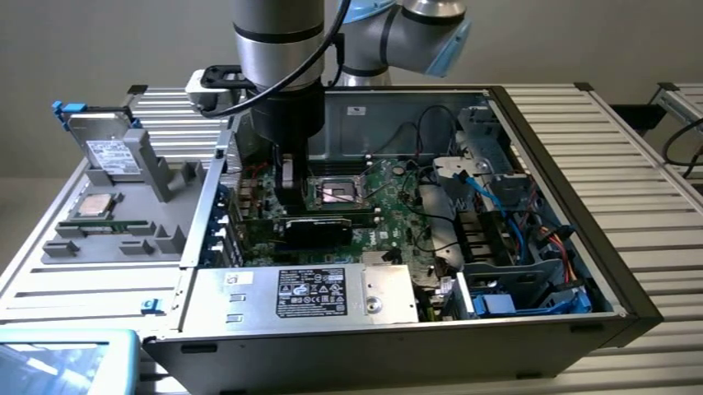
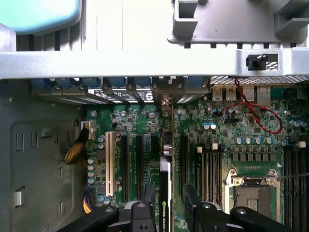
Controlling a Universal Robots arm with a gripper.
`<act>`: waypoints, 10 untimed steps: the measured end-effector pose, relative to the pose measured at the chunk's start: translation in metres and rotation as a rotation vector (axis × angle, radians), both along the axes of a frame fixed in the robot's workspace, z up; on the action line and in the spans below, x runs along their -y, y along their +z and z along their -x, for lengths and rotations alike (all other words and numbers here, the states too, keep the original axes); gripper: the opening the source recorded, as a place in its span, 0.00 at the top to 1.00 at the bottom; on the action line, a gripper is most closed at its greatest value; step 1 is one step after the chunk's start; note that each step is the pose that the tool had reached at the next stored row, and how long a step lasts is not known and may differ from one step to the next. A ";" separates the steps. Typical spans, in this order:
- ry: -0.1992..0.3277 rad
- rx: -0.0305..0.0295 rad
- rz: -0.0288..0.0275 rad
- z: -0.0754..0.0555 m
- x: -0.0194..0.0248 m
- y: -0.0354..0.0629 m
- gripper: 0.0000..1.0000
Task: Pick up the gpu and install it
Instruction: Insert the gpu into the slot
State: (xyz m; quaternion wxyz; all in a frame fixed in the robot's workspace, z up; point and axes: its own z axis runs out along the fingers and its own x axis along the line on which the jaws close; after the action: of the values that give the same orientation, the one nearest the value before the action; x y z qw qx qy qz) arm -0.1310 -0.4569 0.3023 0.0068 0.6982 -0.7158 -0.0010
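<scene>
The gpu [image 1: 318, 228] stands on edge in a slot of the green motherboard [image 1: 384, 222] inside the open computer case, its black cooler facing the power supply. In the wrist view the gpu [image 2: 165, 176] shows edge-on as a thin card running to its silver bracket at the case's rear wall. My gripper [image 1: 288, 191] reaches down into the case right over the card. Its black fingers [image 2: 147, 195] straddle the card's near end, one on each side. My gripper [image 2: 169, 200] is open, with green board showing in the gap between the card and one finger.
The CPU socket [image 1: 338, 191] lies just beyond the card, and cables fill the case's side at the exterior view's right. A power supply [image 1: 318, 292] sits at the case's near side in the exterior view. A grey tray [image 1: 165, 239] at the exterior view's left holds a silver drive [image 1: 110, 156] and a processor [image 1: 94, 206].
</scene>
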 end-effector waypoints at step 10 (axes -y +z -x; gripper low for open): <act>0.000 0.0008 0.0070 0.007 -0.0006 -0.0038 0.88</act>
State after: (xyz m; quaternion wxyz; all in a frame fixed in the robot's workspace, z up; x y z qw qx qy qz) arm -0.1384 -0.4563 0.2986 0.0089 0.6983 -0.7158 0.0018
